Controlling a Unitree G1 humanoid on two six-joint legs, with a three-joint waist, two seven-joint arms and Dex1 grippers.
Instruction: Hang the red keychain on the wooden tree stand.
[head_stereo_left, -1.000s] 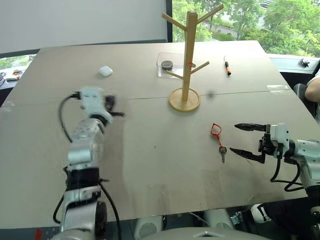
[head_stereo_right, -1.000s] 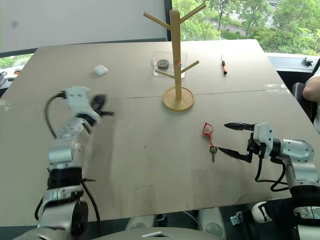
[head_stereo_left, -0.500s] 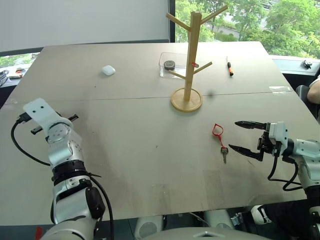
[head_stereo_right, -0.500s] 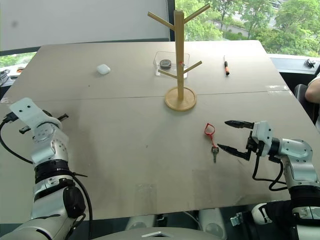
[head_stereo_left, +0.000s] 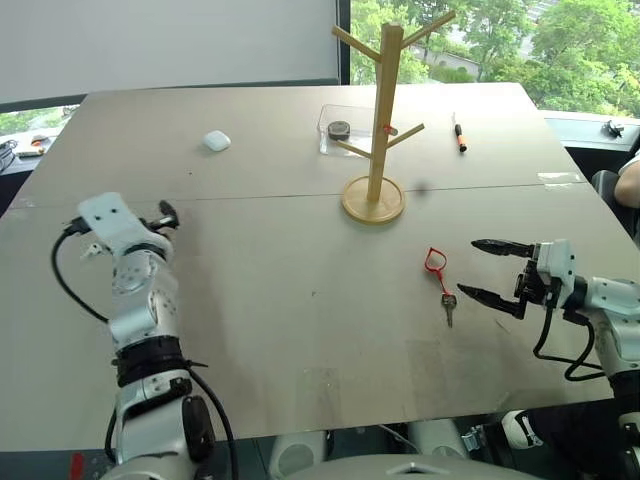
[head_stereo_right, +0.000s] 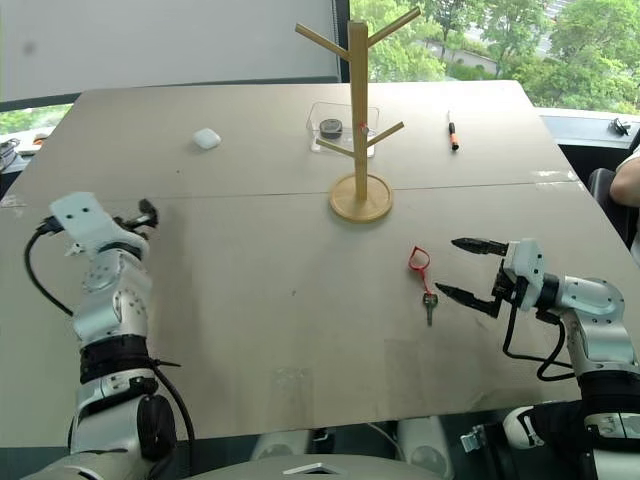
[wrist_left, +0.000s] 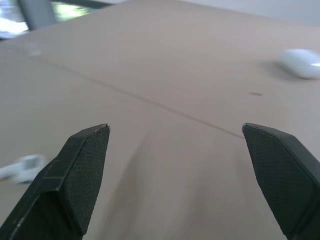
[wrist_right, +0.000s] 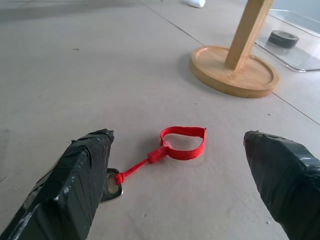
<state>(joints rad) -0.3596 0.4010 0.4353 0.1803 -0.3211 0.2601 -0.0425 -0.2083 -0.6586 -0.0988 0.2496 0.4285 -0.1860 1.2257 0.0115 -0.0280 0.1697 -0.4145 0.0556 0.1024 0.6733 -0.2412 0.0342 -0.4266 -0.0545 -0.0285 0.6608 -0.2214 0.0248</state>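
Red keychain (head_stereo_left: 437, 272) flat on desk (head_stereo_left: 300, 300), loop toward wooden tree stand (head_stereo_left: 378, 120), key end just beside right gripper (head_stereo_left: 490, 271). Right fingers (wrist_right: 80, 180) spread wide, empty, aimed at keychain. Left gripper (wrist_left: 175, 150) over desk's left side, well apart, fingers spread, empty.

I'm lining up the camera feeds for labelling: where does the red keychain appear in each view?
Left eye view: the red keychain lies flat on the table, right of centre, just left of the open right gripper.
Right eye view: same spot, below the wooden tree stand.
Left wrist view: the keychain is not in this picture.
Right wrist view: low centre, between the gripper's fingers.
Shared landmark: the stand's round base, behind the keychain in both eye views and the right wrist view.
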